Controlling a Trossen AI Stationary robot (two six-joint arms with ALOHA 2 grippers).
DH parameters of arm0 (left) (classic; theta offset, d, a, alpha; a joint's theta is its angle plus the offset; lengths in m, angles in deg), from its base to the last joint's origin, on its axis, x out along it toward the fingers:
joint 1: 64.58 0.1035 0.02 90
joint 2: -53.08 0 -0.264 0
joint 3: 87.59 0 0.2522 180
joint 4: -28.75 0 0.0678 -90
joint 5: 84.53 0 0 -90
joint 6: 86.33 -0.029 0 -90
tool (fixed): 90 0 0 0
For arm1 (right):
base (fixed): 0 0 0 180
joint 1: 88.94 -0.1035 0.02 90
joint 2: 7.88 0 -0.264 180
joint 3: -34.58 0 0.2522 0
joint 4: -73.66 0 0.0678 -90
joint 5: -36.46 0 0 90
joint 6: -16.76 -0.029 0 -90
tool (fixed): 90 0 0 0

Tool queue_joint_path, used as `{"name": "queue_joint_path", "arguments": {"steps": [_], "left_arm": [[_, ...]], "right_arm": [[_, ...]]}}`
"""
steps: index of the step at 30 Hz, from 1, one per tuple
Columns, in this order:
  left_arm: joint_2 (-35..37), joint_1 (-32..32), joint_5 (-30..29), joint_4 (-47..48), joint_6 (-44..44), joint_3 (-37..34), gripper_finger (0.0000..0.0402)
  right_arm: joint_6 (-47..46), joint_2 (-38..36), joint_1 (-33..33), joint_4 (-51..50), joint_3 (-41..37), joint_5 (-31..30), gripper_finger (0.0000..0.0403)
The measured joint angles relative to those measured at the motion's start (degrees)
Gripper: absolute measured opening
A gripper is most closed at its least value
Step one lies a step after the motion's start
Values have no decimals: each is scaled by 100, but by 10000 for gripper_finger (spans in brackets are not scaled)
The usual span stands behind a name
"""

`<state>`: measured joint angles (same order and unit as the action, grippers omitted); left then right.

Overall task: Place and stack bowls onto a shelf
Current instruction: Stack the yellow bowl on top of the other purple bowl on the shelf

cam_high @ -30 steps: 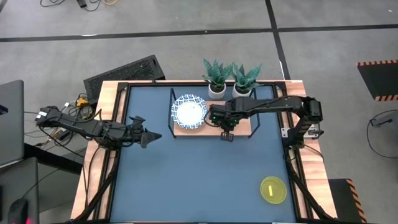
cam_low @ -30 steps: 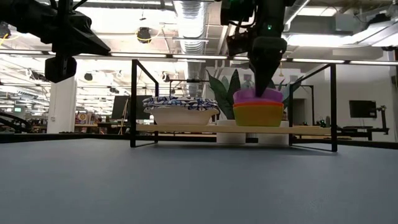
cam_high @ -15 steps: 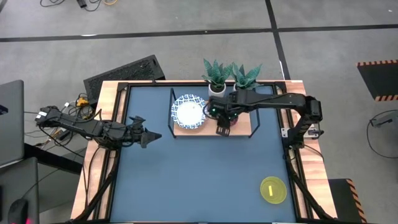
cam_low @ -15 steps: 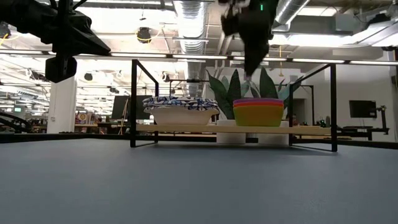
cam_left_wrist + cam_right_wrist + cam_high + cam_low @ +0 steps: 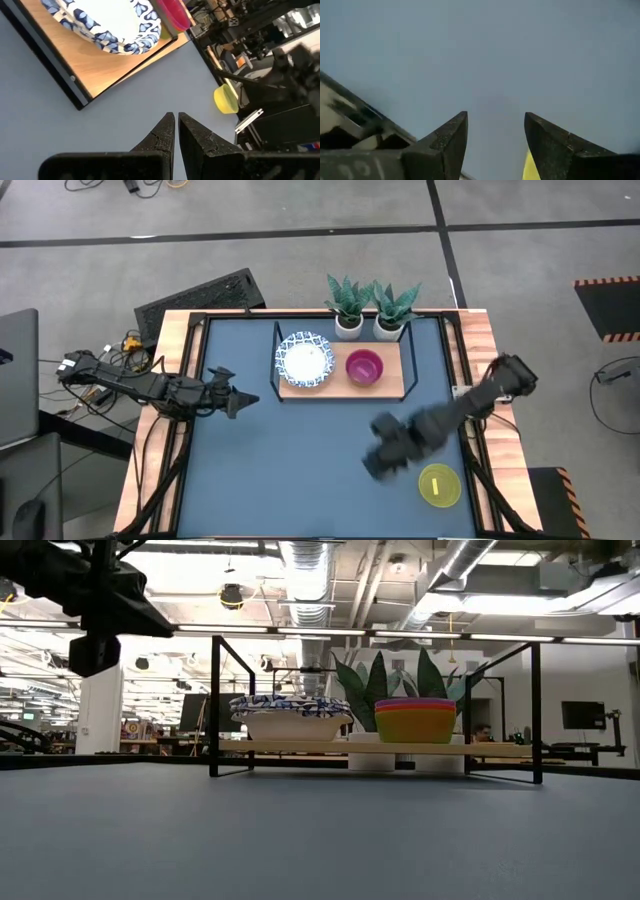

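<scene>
On the light-wood shelf (image 5: 392, 385) at the far middle sit a stack of white, blue-rimmed bowls (image 5: 305, 360) and, to its right, a stack of coloured bowls with the purple one (image 5: 364, 367) on top. In the low view both stacks, white (image 5: 290, 718) and coloured (image 5: 414, 720), rest on the board (image 5: 500, 749). A yellow bowl (image 5: 438, 485) sits alone on the table at the near right. My right gripper (image 5: 372, 464) hovers open, blurred, just left of the yellow bowl (image 5: 532, 169). My left gripper (image 5: 243, 399) hangs shut over the table's left side, holding nothing.
Two potted plants (image 5: 348, 305) (image 5: 392, 305) stand behind the shelf. The shelf's black wire frame (image 5: 215, 705) rises above the board. The dark-blue tabletop (image 5: 300, 470) lies bare in front of the shelf. A wooden border (image 5: 170, 350) rims the table.
My right gripper has let go of the purple bowl, which has settled level onto the coloured stack. The gripper rose clear of the shelf, then swung fast toward the table's near right, down toward the yellow bowl.
</scene>
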<state>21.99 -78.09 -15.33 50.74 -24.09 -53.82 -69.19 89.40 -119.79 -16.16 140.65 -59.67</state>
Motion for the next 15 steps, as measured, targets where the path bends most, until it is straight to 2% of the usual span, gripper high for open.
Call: {"name": "queue_joint_path", "arguments": {"steps": [7,15], "left_arm": [[-2,0,-53,220,148,0,9],[0,0,-76,320,149,0,17]], "right_arm": [[-2446,340,-1392,29,-561,464,221],[-3385,309,-1888,898,-1323,642,221]]}}
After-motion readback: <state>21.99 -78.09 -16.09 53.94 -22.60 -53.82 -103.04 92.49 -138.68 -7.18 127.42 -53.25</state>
